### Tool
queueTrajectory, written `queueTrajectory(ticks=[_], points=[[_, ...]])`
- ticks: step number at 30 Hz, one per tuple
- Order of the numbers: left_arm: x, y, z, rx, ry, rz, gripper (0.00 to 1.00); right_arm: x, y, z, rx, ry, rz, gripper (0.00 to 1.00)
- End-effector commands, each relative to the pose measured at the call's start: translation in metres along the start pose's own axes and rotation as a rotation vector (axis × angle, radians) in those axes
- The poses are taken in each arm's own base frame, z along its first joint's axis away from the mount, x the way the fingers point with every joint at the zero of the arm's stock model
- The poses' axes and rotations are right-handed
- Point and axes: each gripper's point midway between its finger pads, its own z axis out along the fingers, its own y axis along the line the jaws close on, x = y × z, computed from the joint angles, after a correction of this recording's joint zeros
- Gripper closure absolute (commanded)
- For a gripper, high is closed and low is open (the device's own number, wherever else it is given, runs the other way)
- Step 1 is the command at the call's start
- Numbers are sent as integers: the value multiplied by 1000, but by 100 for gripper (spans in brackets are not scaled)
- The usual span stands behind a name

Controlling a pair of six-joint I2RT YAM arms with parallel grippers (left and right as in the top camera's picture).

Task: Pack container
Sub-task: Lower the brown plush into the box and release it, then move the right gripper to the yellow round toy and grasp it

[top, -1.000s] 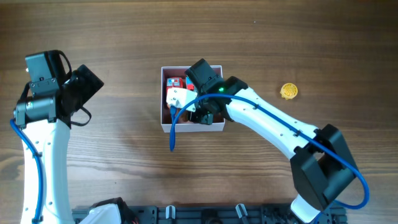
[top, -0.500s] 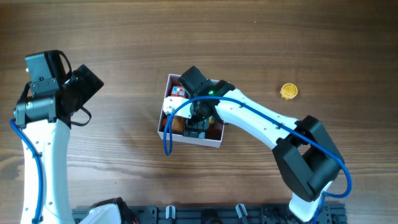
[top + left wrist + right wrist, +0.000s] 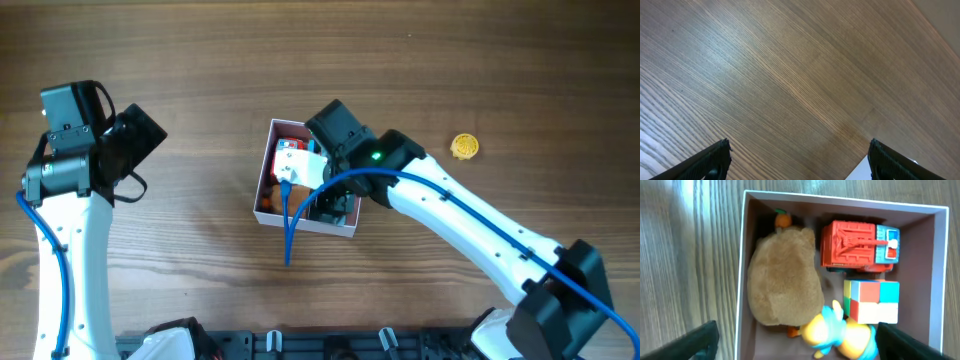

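The container (image 3: pixel 263 175) sits mid-tabletop, skewed to the wood grain, with the right arm (image 3: pixel 450 205) reaching over it; in the right wrist view its jaws stand wide apart with nothing between them, hovering above a brown plush (image 3: pixel 782 275), a red toy truck (image 3: pixel 855 247), a colour cube (image 3: pixel 871 300) and a yellow-and-blue duck (image 3: pixel 840 335); the left arm (image 3: pixel 70 215) is parked well off to the side, jaws likewise apart over bare tabletop (image 3: pixel 790 75); one small yellow piece (image 3: pixel 463 146) lies well apart from the container, so the step in hand looks like clearing out and going for it; best done by rising straight up before swinging across, since the thin white walls would likely slide or tip if a finger caught them, and the blue cable (image 3: pixel 290 225) drooping over the near wall could snag too; come down on the yellow piece from directly above; little pink floor is left, so release it low over a gap rather than dropping from height.
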Motion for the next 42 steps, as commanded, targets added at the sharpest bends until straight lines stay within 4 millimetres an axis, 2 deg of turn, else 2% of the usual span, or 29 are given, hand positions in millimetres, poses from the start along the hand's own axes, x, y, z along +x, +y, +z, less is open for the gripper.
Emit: queueTrajectory(ticks=[1, 2, 3, 5, 10, 13, 15, 18, 19, 20, 22, 24, 26, 27, 28, 30, 31, 32, 34, 35, 39, 42], points=[[0, -1, -2, 12, -1, -18, 11, -10, 1, -1, -10, -31, 174, 72], [0, -1, -2, 12, -1, -18, 11, -9, 3, 4, -32, -29, 211, 88], [0, -1, -2, 12, -1, -18, 11, -10, 6, 11, -58, -27, 244, 91], [0, -1, -2, 12, -1, -18, 11, -4, 11, 25, -99, 1, 292, 94], [0, 0, -2, 11, 0, -18, 11, 27, 22, 77, -184, 148, 352, 96], [0, -1, -2, 12, -1, -18, 11, 31, 22, 84, -184, 166, 354, 96], [0, 0, -2, 12, 0, -18, 11, 29, 11, 78, -131, 160, 345, 96], [0, 0, -2, 12, 0, -18, 11, 19, -13, 48, 13, 130, 364, 96], [0, 0, -2, 12, 0, -18, 11, 14, -22, 33, 65, 108, 366, 96], [0, 0, -2, 12, 0, -18, 11, 8, -35, 7, 147, 60, 411, 96], [0, 0, -2, 11, -1, -18, 11, 10, -58, -32, 273, -4, 549, 96], [0, 0, -2, 12, 0, -18, 11, 29, -83, -68, 395, -52, 756, 96], [0, 0, -2, 12, 0, -18, 11, 75, -107, -104, 536, -69, 1083, 92], [0, 0, -2, 11, 0, -17, 11, 100, -115, -116, 582, -66, 1230, 79], [1, 0, -2, 10, 2, -18, 11, 119, -121, -122, 605, -63, 1331, 50], [1, 0, -2, 10, 3, -18, 11, 157, -136, -131, 616, -60, 1464, 32], [1, 0, -2, 10, 3, -18, 11, 181, -143, -136, 643, -43, 1522, 1], [1, 0, -2, 9, 4, -18, 11, 211, -151, -138, 669, -13, 1597, 0], [1, 0, -1, 7, 7, -17, 11, 255, -158, -126, 659, 56, 1703, 0], [1, 0, -1, 8, 7, -17, 11, 277, -162, -103, 600, 105, 1740, 0], [2, 0, -1, 7, 8, -17, 11, 314, -162, -49, 509, 235, 1771, 0], [1, 0, -1, 7, 8, -17, 11, 325, -157, -24, 457, 298, 1755, 0]])
